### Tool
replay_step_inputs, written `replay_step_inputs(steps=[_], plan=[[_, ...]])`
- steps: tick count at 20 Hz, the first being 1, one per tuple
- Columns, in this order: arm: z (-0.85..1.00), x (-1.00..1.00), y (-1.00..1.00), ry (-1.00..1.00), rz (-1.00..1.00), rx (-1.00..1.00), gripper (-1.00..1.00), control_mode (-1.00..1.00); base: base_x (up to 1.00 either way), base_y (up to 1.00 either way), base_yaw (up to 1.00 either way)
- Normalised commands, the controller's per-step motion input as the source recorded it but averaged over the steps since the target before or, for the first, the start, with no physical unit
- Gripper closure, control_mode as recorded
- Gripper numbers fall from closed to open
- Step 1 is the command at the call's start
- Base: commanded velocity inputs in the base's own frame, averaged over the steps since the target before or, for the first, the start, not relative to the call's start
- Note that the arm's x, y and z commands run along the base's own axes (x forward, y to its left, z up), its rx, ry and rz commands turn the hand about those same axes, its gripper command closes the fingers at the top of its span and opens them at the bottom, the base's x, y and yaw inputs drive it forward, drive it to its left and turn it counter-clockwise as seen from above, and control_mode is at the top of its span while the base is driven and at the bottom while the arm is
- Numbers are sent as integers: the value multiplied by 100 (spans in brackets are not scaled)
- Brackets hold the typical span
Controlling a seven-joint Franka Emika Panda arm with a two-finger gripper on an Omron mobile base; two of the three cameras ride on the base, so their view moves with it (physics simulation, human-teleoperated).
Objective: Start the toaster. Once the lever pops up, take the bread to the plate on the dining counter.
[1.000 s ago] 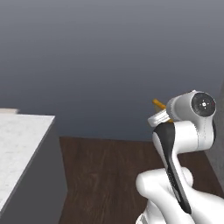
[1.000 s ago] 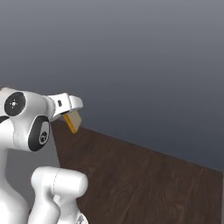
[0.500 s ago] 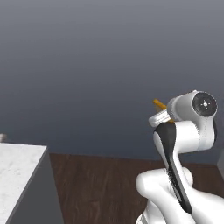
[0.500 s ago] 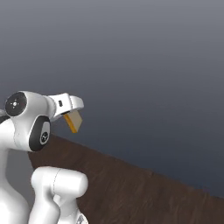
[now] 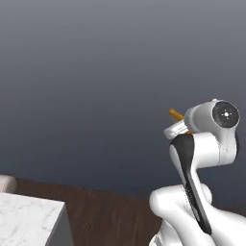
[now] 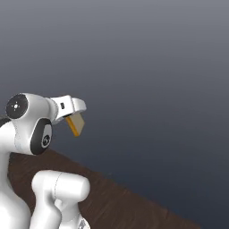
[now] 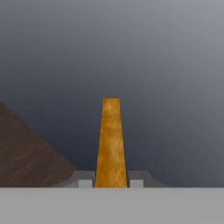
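Backdrop shifted with the base; bread (image 7: 111, 144) edge-on between the pincer (image 7: 111, 179) tips, clamped narrowly.

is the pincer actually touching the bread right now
Touching. In the hand view the bread stands edge-on between the pincer fingertips, with no gap on either side.

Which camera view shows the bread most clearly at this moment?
The hand view: the bread rises edge-on, a golden strip gripped between the tool fingertips. The right base view shows its paler face hanging below the tool, small but recognisable. The left base view gives merely an orange corner behind the arm.
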Motion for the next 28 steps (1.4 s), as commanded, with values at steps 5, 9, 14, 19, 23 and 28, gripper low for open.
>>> replay_step_inputs(steps=[5,9,14,19,23,28], plan=[[0,0,0,0,0,0,100,100,100,12,37],[0,0,0,0,0,0,100,100,100,5,45],[0,0,0,0,0,0,100,100,100,14,50],[0,0,0,0,0,0,100,100,100,25,51],[0,0,0,0,0,0,100,100,100,15,52],[0,0,0,0,0,0,100,100,100,2,56]])
